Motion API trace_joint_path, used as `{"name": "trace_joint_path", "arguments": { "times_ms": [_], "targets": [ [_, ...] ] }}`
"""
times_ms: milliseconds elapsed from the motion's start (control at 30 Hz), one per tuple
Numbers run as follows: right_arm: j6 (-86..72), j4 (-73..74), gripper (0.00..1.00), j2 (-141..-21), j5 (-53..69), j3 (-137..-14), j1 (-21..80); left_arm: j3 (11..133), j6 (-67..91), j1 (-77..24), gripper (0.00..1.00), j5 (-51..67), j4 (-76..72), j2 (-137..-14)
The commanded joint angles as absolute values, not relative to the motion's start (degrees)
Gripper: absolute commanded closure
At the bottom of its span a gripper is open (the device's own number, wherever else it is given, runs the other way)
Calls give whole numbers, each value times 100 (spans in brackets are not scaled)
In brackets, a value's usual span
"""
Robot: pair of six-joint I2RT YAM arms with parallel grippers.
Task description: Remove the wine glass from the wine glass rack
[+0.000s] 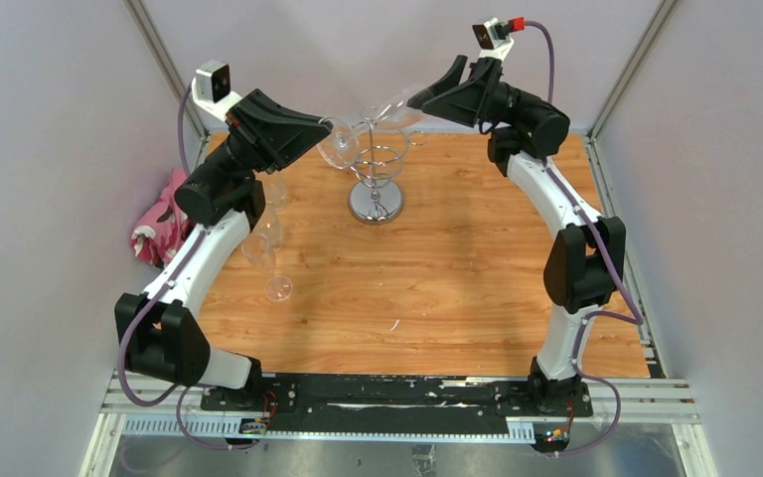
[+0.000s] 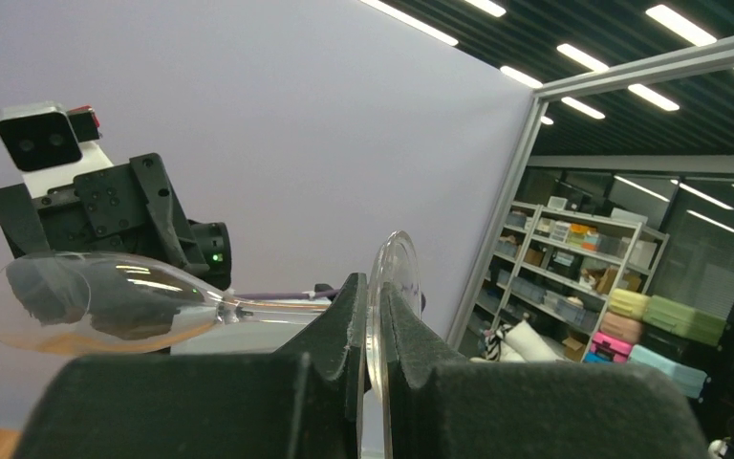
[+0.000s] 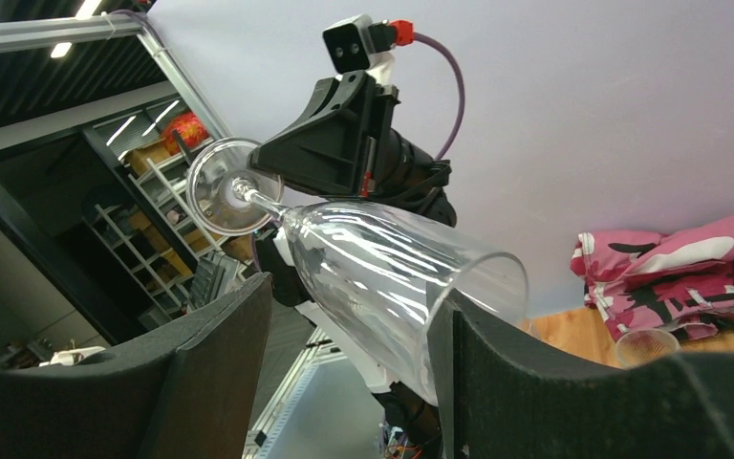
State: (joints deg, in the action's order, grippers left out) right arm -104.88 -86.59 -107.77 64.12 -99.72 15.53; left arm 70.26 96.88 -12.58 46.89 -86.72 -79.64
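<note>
The wine glass [image 1: 394,107] lies almost level in the air above the chrome wire rack [image 1: 377,171], which stands on its round base at the back middle of the table. My left gripper [image 1: 320,134] is shut on the glass's foot disc [image 2: 394,282], edge-on between the jaws. My right gripper [image 1: 421,98] is open around the bowl [image 3: 382,273]. The rim touches its right finger [image 3: 535,382]; a gap shows at the left finger [image 3: 220,363]. In the left wrist view the bowl [image 2: 96,311] points at the right gripper. The rack is out of both wrist views.
Several clear glasses [image 1: 266,231] stand on the wooden table [image 1: 457,278] at the left, under the left arm. A pink patterned cloth [image 1: 159,229] lies at the left edge and shows in the right wrist view [image 3: 669,268]. Grey walls close in on both sides.
</note>
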Motion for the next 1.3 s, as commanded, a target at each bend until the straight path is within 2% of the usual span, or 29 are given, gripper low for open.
{"name": "trace_joint_path", "arguments": {
  "times_ms": [0, 267, 567, 733, 1033, 1133, 1267],
  "targets": [
    [-10659, -9150, 37, -10554, 6370, -10111, 1851, 7091, 9587, -1283, 100, 4623, -9024, -8166],
    [-10362, -9149, 43, -9844, 6317, -9439, 1916, 7318, 9576, -1283, 100, 4735, -9019, -8516],
    [-10195, -9105, 58, -9255, 6265, -9127, 1916, 7017, 9432, -1283, 100, 4744, -9025, -8728],
    [-10199, -9144, 76, -9154, 6214, -9048, 1916, 6996, 9389, -1283, 100, 4765, -9022, -8805],
    [-10137, -9071, 91, -9103, 6220, -8967, 1916, 6995, 9363, -1283, 100, 4798, -9019, -8927],
    [-10127, -9053, 100, -9146, 6214, -8939, 1916, 7021, 9359, -1283, 100, 4827, -9018, -8903],
    [-10198, -9088, 100, -9186, 6168, -8923, 1912, 7040, 9369, -1283, 100, 4865, -9018, -8933]
  ]
}}
